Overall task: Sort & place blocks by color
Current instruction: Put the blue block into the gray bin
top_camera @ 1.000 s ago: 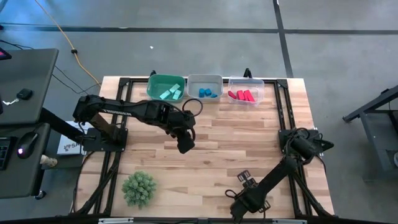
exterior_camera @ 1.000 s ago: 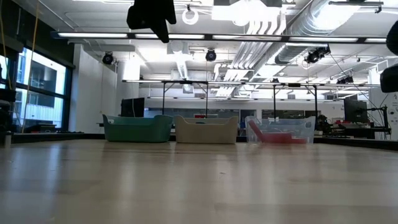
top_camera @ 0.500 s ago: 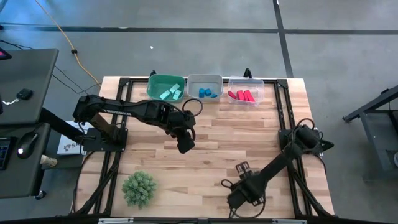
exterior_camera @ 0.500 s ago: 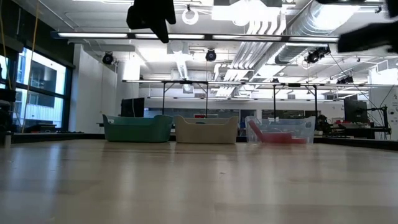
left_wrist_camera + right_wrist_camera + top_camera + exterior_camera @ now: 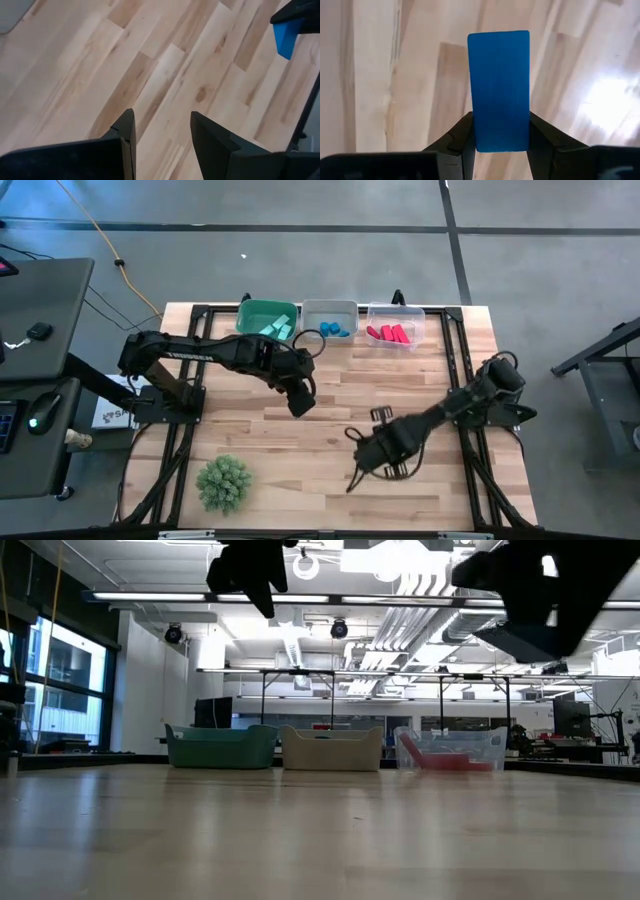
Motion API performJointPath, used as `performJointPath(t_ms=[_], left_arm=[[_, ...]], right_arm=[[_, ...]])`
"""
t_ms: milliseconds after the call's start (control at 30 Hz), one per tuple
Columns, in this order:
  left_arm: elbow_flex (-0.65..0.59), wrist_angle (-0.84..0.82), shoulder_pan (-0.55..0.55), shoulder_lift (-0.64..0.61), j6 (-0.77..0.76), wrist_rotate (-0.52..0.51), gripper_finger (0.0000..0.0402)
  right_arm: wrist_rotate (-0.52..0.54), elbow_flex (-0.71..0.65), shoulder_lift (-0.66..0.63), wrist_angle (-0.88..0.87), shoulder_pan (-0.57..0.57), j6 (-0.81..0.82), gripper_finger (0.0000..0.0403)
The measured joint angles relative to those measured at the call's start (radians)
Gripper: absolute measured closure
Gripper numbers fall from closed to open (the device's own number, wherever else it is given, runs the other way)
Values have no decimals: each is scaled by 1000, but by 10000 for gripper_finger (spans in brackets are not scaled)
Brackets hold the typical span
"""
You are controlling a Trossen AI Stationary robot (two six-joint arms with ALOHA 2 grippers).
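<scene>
Right hand [image 5: 500, 145] was clamped on a blue bar [image 5: 499, 90], held clear above the bare surface [image 5: 330, 430], mid-surface and well short of the bins. Left hand [image 5: 162, 131] hovered nearer the bins with fingers parted and nothing between them. Green bin [image 5: 262, 312] held teal blocks, middle bin [image 5: 328, 310] blue ones, clear bin [image 5: 392, 315] red ones. Risks, as judged: only the bar's lower end sat between the fingers, so a quick swing could tip or slip it; the path to the middle bin runs close to the left arm, so a brush is possible; a release off-centre could land it in a neighbouring bin. In the high view the bar was hidden by the hand; in the low view both hands were cut off at the top edge. Plant ball [image 5: 222, 483] sat apart.
</scene>
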Motion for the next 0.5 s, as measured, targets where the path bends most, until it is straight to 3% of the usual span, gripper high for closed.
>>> performJointPath(t_ms=[500], left_arm=[[0, 0, 140, 0, 0, -53, 289]], right_arm=[[82, 0, -62, 89, -252, -156, 293]])
